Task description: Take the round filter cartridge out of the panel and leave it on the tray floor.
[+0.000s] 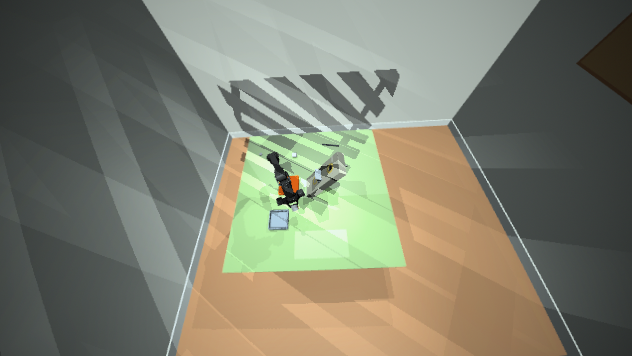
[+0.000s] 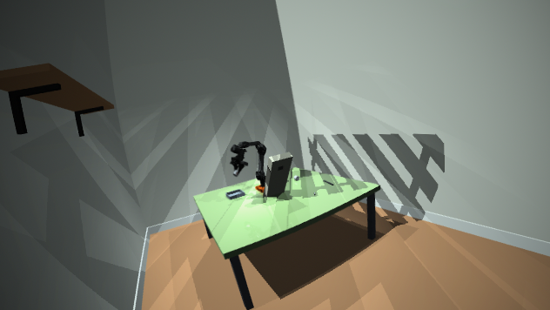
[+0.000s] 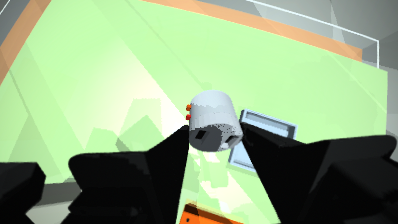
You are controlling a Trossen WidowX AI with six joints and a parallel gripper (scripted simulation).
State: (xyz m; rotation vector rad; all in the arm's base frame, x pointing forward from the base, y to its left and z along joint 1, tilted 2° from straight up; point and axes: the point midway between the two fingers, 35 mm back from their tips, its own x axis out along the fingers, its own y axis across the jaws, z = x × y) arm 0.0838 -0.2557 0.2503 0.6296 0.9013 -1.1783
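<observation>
Presently catalogued, largest first: the green table (image 2: 305, 213) is filling the middle of the exterior view, bearing everything else. The service panel (image 2: 278, 174), a pale upright box, is standing near the centre of that view, its round socket not readable from here. The black arm (image 2: 254, 150) is arching up and leftward from beside the panel. The tray (image 3: 265, 131), a shallow grey-blue rectangle, is lying just right of centre in the wrist view, below and beyond the jaws. The gripper (image 3: 216, 142) is clamping the filter cartridge (image 3: 212, 117), which is sitting at the centre of the wrist view, clear of the panel and hanging above the table near the tray's left edge. The cartridge is appearing as a short, stiff, pale cylinder with two small orange marks on its side; it is likely light and smooth-walled, hence prone to slipping or rolling once freed. The fingers are seeming to engage the slotted face, judged the only sound purchase.
</observation>
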